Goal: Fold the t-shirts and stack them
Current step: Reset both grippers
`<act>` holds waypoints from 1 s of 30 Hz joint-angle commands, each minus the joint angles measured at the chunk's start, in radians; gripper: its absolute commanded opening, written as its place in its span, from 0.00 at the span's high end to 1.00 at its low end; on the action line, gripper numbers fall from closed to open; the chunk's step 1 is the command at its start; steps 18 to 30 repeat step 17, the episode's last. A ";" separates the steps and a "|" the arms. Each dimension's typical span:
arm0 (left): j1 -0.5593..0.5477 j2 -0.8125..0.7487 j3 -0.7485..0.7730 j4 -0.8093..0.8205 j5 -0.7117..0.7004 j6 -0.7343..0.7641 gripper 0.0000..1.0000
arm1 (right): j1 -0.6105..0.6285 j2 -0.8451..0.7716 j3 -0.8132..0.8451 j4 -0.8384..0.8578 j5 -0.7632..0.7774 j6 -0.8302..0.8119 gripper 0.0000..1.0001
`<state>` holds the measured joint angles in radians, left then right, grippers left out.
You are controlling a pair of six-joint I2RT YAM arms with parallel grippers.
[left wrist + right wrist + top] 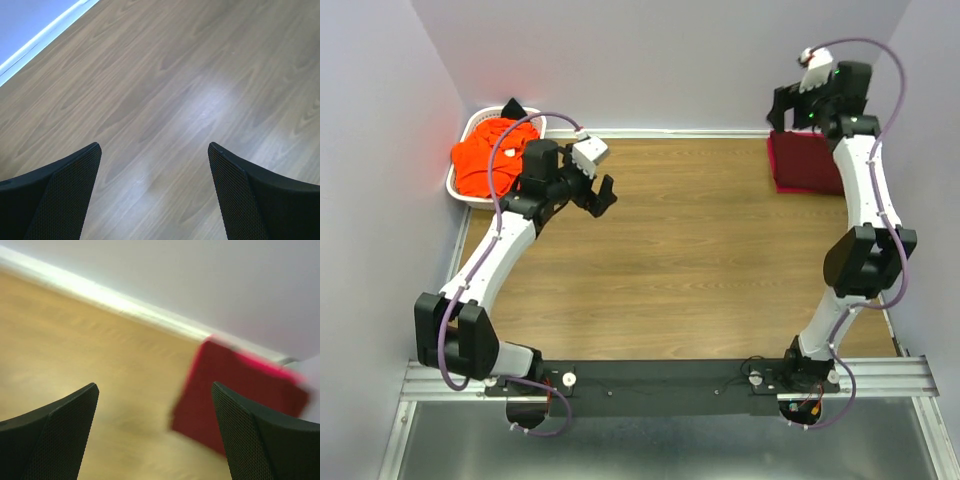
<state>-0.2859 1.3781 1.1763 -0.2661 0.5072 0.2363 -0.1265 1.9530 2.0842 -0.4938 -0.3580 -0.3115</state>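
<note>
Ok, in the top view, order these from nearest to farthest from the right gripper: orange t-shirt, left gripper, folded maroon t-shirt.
1. folded maroon t-shirt, far right corner.
2. left gripper, left of centre.
3. orange t-shirt, far left corner.

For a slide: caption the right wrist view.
Open black right fingers over wooden table, folded dark red cloth t-shirt beside wall.

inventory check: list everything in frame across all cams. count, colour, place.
folded t-shirts: one pile, dark maroon with a pink edge, far right corner of the table
orange t-shirt: one, orange, crumpled in the basket
black cloth: one, black, poking up at the basket's far side
basket: one, white, far left corner
table: one, brown wood grain
left gripper: one, black, open, over bare table near the basket
right gripper: one, black, open, above the folded t-shirts
</note>
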 commanded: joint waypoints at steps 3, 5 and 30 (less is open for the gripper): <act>0.062 -0.016 -0.046 0.004 -0.056 -0.029 0.05 | 0.100 -0.166 -0.376 -0.108 -0.097 0.218 0.00; 0.065 -0.048 -0.091 0.010 -0.087 -0.020 0.05 | 0.116 -0.247 -0.525 -0.074 -0.110 0.247 0.00; 0.065 -0.148 -0.221 -0.010 -0.190 -0.003 0.05 | 0.151 -0.572 -0.966 -0.035 -0.118 0.223 0.00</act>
